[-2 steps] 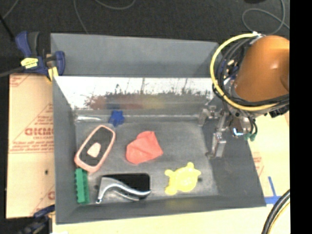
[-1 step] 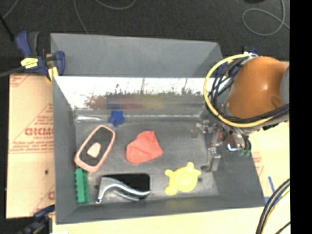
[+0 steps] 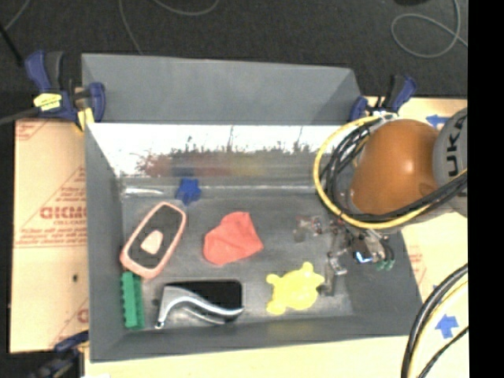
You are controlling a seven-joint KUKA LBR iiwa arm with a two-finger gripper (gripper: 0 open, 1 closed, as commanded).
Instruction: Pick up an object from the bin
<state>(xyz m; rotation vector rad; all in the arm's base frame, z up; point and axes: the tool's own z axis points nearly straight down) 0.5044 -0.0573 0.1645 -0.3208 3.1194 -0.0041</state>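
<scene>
Lettering "UK" on arm [image 3: 450,157]; end effector [image 3: 337,268] just beside yellow toy [image 3: 293,289].

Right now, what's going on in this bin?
A robot arm reaches into the grey bin from the right. Its gripper is low over the floor at the right side, right next to the yellow flat piece. Whether it has hold of anything can't be told. The red lump, pink-rimmed oval, black-and-silver tool, green block and blue bit lie further left, apart from it.
</scene>
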